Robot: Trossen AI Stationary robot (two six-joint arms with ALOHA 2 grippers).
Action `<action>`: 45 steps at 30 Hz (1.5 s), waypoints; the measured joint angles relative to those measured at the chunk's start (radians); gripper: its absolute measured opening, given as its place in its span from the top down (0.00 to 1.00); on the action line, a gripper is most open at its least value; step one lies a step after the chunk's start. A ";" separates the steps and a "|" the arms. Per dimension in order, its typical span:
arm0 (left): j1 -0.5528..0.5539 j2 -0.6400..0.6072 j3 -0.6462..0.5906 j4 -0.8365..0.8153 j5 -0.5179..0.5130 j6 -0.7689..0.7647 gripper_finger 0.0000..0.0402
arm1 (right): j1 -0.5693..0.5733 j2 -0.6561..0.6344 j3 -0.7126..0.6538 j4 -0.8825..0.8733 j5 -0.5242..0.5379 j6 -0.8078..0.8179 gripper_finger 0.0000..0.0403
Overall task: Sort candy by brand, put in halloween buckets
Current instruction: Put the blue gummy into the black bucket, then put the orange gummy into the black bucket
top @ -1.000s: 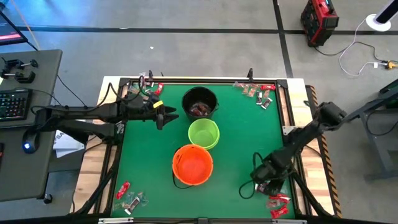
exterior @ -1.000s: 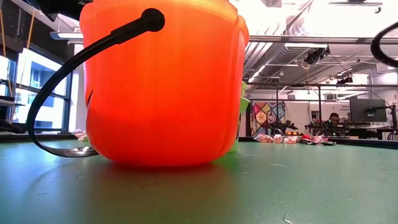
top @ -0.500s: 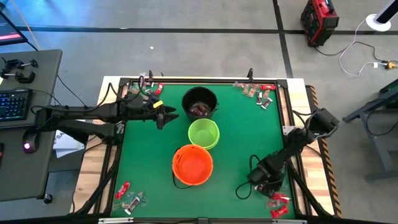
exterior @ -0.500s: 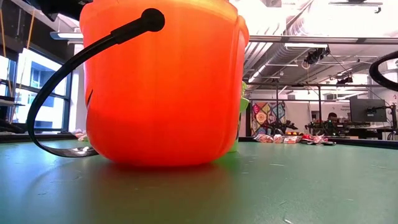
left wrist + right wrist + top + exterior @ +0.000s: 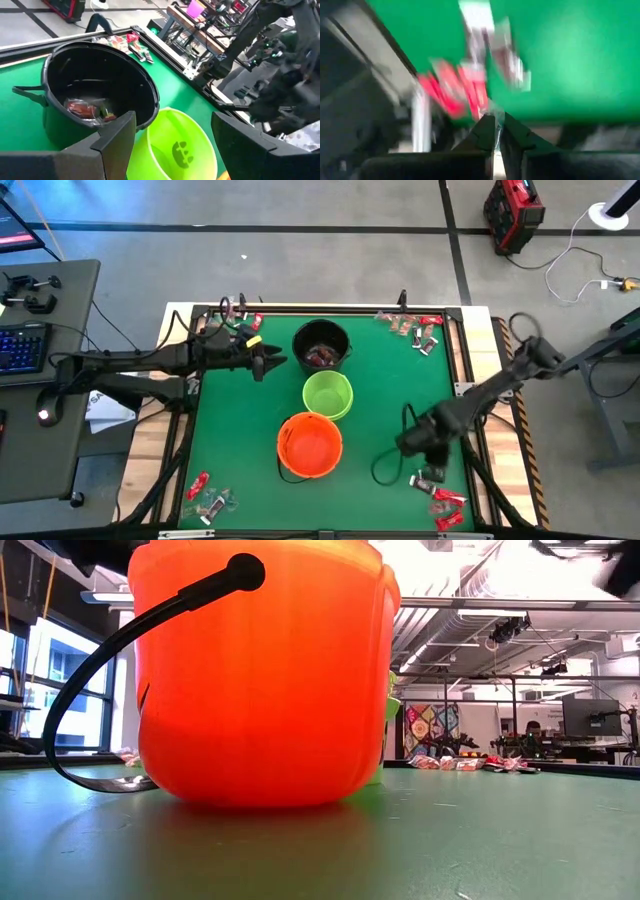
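Right end effector pinched shut on a thin clear wrapper | orange bucket just left of it, nearer than green or black | left end effector wide, waiting by black

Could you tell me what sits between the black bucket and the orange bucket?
The green bucket sits between the black bucket and the orange bucket, as the high view shows.

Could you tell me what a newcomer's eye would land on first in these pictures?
Three buckets line up mid-table: the black bucket, the lime green bucket, then the orange bucket, which fills the low view. Candy lies scattered in the table's corners. The right gripper, jaws shut, hangs near the candy pile.
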 joint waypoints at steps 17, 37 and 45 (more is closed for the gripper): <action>-0.023 -0.023 0.000 0.348 0.312 -0.211 0.38 | -0.679 0.109 0.102 1.014 0.453 -0.622 1.00; -0.028 -0.130 0.001 0.345 0.241 -0.129 0.38 | -0.787 0.190 0.100 1.016 0.338 -0.511 0.38; 0.002 -0.130 0.001 0.235 0.240 -0.034 0.38 | -0.809 0.060 0.101 0.888 0.494 -0.414 0.37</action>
